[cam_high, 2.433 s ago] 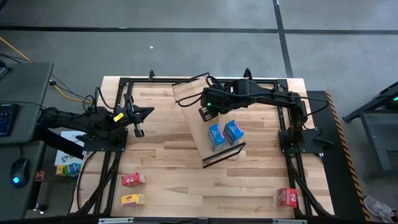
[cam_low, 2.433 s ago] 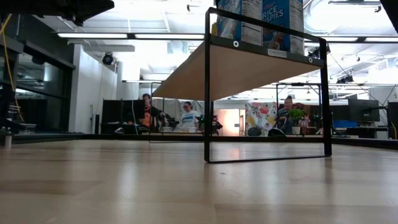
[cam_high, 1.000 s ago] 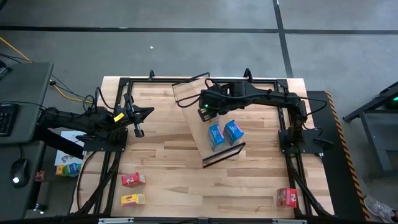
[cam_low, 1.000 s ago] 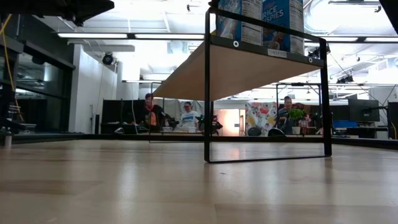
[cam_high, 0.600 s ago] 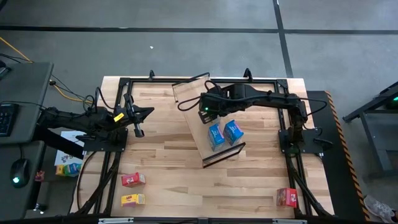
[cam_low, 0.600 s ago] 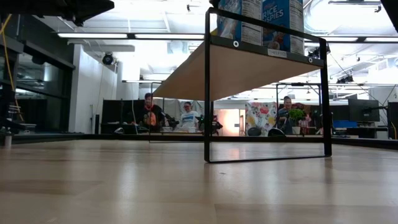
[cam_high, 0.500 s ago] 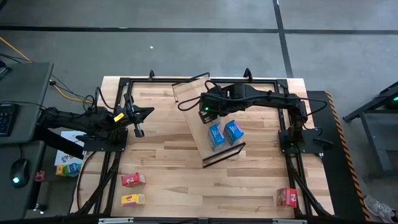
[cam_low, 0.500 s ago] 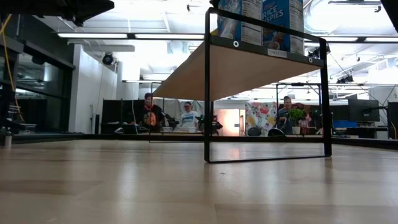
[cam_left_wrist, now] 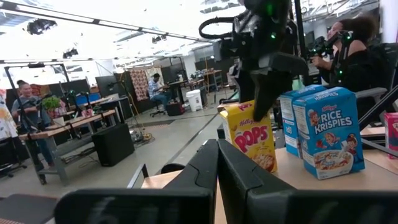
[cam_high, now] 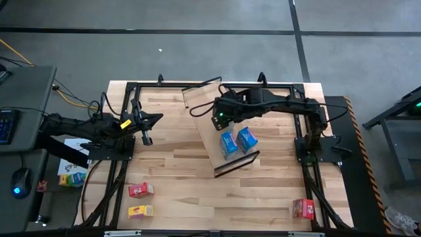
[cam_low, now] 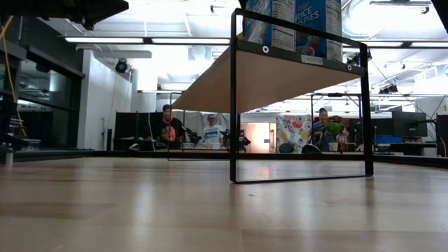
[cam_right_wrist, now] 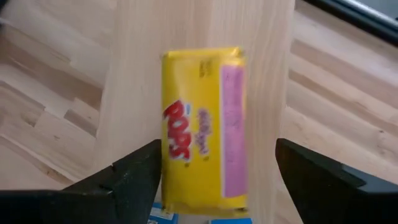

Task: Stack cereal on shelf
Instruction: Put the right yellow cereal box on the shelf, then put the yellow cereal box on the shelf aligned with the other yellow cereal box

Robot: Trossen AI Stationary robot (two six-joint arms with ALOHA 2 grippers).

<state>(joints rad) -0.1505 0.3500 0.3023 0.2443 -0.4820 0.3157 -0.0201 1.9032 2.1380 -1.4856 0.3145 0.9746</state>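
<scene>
My right gripper [cam_high: 220,120] hangs open over the far half of the light-wood shelf [cam_high: 209,135]. In the right wrist view its gripper [cam_right_wrist: 217,146] straddles an upright yellow cereal box [cam_right_wrist: 202,127] with a gap on each side. The left wrist view shows that yellow box [cam_left_wrist: 252,134] standing on the shelf board [cam_left_wrist: 348,177] beside two blue boxes [cam_left_wrist: 326,130], with the right gripper [cam_left_wrist: 267,81] above it. The blue boxes [cam_high: 237,141] stand at the shelf's near end. My left gripper [cam_high: 147,138] waits shut at the table's left.
On the tabletop near the front-left lie a red box [cam_high: 140,190] and a yellow box [cam_high: 140,210]; another red box [cam_high: 303,208] sits near the front-right corner. The shelf's dark end rail [cam_low: 234,98] stands in the low view. People sit in the room beyond.
My right gripper has stayed nearly in place above the shelf. The boxes on the shelf and my left arm have kept still.
</scene>
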